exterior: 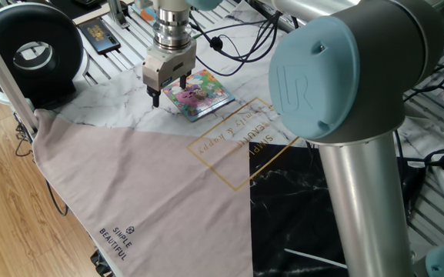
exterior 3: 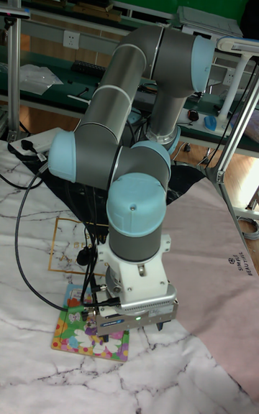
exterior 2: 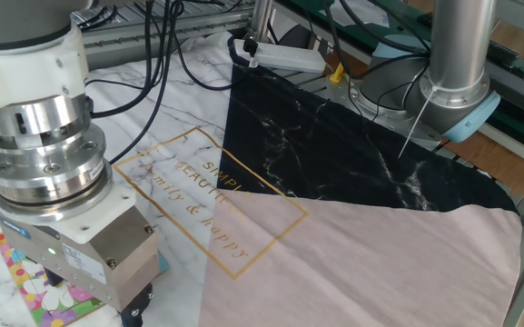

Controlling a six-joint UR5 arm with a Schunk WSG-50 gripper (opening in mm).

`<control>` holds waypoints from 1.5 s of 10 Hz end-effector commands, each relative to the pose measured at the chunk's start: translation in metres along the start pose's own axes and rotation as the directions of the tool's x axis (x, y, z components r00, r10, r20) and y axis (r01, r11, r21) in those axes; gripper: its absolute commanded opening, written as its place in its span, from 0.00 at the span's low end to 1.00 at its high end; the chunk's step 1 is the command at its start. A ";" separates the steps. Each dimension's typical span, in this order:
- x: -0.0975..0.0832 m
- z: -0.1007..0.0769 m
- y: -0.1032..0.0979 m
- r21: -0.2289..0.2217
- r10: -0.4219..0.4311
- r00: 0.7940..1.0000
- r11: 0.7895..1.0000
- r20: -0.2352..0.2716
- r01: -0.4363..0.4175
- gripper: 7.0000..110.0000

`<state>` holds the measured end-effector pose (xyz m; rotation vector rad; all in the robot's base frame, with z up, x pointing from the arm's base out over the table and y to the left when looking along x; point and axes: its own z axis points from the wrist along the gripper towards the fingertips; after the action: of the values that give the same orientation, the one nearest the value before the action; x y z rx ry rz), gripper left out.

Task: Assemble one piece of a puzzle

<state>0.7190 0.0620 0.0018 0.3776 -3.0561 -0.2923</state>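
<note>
The puzzle (exterior: 200,94) is a small square board with a pink, yellow and green cartoon picture and a blue edge, lying on the white marble cloth. My gripper (exterior: 171,89) hangs over its left edge with its two dark fingers (exterior: 158,98) spread wide, so it is open, and nothing shows between them. In the other fixed view the gripper (exterior 2: 93,292) covers most of the puzzle (exterior 2: 34,282). The tall fixed view shows the gripper (exterior 3: 126,329) just above the puzzle (exterior 3: 75,331). I cannot pick out the piece; it is hidden by the gripper or lost in the picture.
A black round device (exterior: 33,54) stands at the back left, with a dark card (exterior: 98,35) beside it. Cables and a white power strip (exterior 2: 284,56) lie behind. A pink cloth (exterior: 129,192) and a black marble cloth (exterior 2: 334,145) cover the table. The arm's elbow (exterior: 345,92) fills the foreground.
</note>
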 end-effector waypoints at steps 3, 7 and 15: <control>0.002 0.002 -0.001 -0.013 0.004 1.000 1.000 0.001 -0.004 0.79; 0.006 -0.002 -0.002 -0.009 0.002 1.000 1.000 -0.006 -0.003 0.79; 0.005 -0.002 -0.003 -0.007 -0.008 1.000 1.000 0.001 0.008 0.79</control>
<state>0.7133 0.0566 0.0014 0.3930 -3.0484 -0.2869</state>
